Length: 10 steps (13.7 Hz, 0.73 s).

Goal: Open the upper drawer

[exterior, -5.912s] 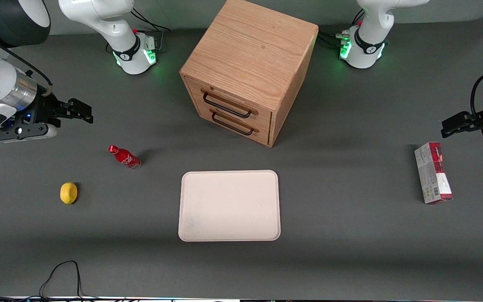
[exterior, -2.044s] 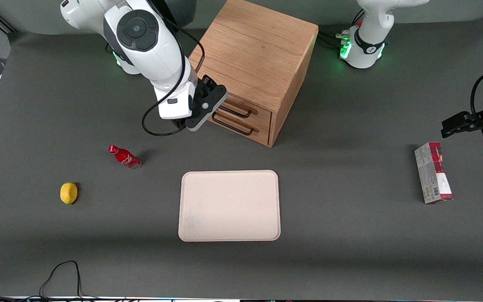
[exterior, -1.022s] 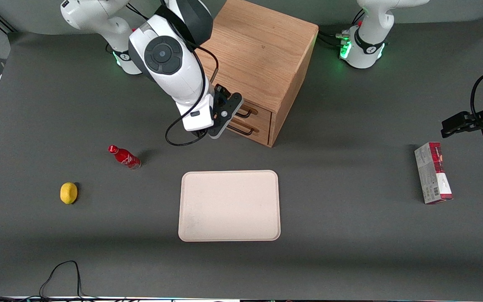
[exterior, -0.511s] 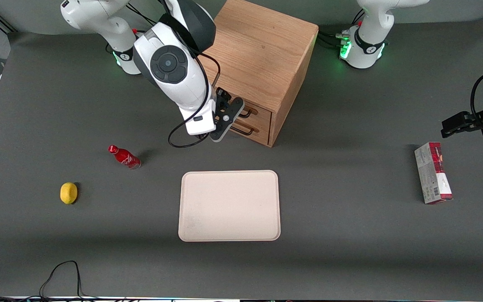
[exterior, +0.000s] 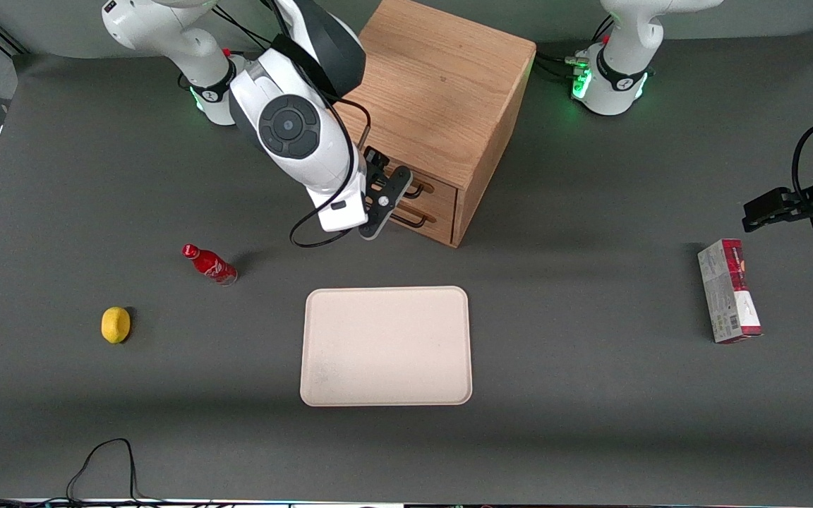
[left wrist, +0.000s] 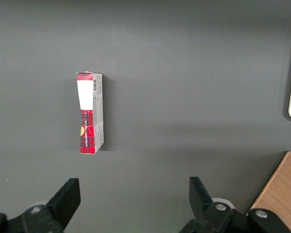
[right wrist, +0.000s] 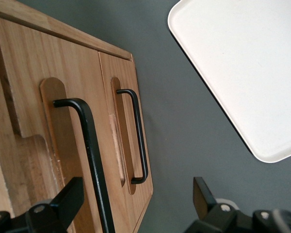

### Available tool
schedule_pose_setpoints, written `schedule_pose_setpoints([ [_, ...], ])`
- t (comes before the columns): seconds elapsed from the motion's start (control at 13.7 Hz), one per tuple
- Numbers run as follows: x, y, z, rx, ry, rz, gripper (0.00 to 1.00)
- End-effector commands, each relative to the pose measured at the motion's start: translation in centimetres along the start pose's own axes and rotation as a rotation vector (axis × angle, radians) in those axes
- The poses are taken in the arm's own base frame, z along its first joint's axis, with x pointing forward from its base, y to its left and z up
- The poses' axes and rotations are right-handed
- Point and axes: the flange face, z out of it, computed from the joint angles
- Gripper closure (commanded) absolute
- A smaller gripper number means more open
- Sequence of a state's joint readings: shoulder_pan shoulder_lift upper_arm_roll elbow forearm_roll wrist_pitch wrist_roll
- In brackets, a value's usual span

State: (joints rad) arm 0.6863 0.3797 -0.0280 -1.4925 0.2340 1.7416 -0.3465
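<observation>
The oak cabinet (exterior: 424,92) stands at the middle of the table, farther from the front camera than the tray. Its upper drawer (exterior: 442,196) (right wrist: 80,63) is flush with the lower drawer (right wrist: 146,187). My gripper (exterior: 387,185) (right wrist: 133,206) is right in front of the drawer fronts and is open. The upper drawer's black bar handle (right wrist: 89,150) runs between the two fingers without touching either, closer to one finger (right wrist: 63,201). The lower handle (right wrist: 139,141) lies nearer the table. In the front view my arm hides most of both handles.
A cream tray (exterior: 385,346) (right wrist: 242,63) lies nearer the front camera than the cabinet. A red bottle (exterior: 209,263) and a lemon (exterior: 116,324) lie toward the working arm's end. A red and grey box (exterior: 727,289) (left wrist: 89,114) lies toward the parked arm's end.
My arm swung in from the working arm's end to the cabinet front, then crept along the drawer fronts. The drawers have not moved.
</observation>
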Motion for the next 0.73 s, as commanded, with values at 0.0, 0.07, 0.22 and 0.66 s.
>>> schedule_pose_setpoints([
  [0.0,0.1,0.3,0.0,0.032,-0.002,-0.021,0.00],
  [0.07,0.2,0.4,0.6,0.035,-0.012,-0.021,0.00],
  [0.22,0.3,0.5,1.0,0.037,-0.018,-0.019,0.00],
  [0.66,0.2,0.5,2.5,0.049,-0.051,-0.018,0.00],
])
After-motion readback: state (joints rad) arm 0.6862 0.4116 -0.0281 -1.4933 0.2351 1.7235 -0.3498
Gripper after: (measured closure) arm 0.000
